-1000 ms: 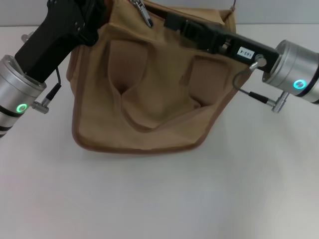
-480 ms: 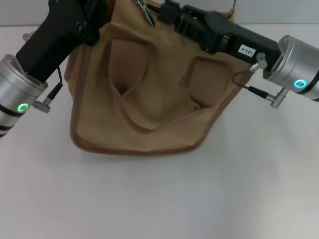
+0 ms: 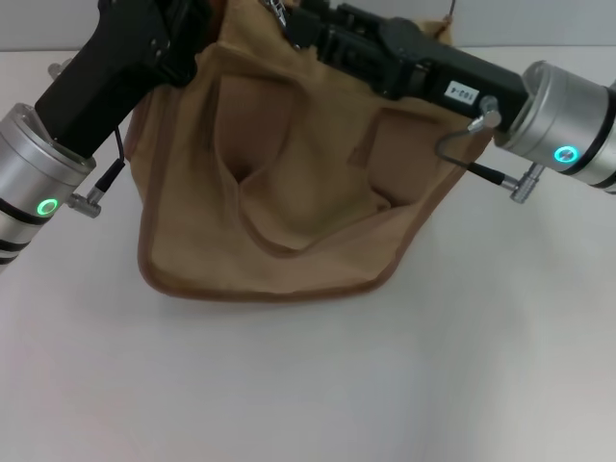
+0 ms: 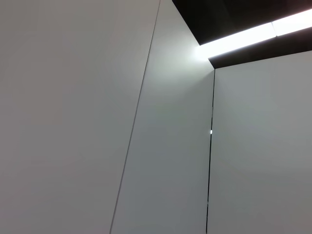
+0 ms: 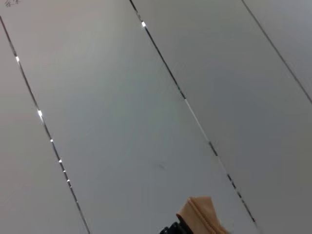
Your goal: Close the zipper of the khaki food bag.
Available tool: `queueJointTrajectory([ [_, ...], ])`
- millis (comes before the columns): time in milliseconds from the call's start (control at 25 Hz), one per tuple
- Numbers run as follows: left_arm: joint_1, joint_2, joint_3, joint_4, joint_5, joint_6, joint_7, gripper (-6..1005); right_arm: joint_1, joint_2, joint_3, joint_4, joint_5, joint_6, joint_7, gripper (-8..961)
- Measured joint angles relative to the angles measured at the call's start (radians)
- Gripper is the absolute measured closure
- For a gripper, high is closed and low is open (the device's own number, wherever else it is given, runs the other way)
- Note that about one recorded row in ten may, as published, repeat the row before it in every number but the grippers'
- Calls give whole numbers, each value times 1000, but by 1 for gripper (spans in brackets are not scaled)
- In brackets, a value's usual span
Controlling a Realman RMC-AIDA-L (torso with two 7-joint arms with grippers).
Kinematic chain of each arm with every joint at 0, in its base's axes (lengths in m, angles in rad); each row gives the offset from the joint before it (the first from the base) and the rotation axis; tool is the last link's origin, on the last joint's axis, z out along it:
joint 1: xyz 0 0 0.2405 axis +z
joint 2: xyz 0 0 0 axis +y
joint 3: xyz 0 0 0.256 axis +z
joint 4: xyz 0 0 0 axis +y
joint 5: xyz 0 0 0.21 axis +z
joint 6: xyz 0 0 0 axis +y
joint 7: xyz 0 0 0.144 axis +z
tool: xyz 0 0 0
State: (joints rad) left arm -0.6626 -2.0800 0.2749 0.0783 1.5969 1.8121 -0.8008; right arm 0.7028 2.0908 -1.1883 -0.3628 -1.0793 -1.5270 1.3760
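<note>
The khaki food bag (image 3: 289,192) stands on the white table, its near side facing me with a soft handle loop (image 3: 269,226) hanging down it. My left gripper (image 3: 188,29) is at the bag's top left corner, against the fabric. My right gripper (image 3: 300,24) reaches in from the right along the bag's top edge. Its tip is beside the zipper's silver pull tab (image 3: 279,8), which shows only partly at the picture's upper edge. The zip track itself is hidden behind the bag's rim. A scrap of khaki fabric (image 5: 201,214) shows in the right wrist view.
White table (image 3: 337,385) spreads in front of and beside the bag. A thin cable (image 3: 462,159) loops under my right wrist close to the bag's right side. The left wrist view shows only wall panels and a ceiling light (image 4: 253,34).
My right gripper has slid left along the bag's top edge, up to the silver pull tab. The left arm and the bag have barely moved.
</note>
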Motion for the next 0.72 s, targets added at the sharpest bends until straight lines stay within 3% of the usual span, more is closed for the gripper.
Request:
queueJointTrajectory([
  [720, 0, 0, -4, 0, 0, -7, 20, 968, 26, 0, -38, -7, 1, 15, 115, 454],
])
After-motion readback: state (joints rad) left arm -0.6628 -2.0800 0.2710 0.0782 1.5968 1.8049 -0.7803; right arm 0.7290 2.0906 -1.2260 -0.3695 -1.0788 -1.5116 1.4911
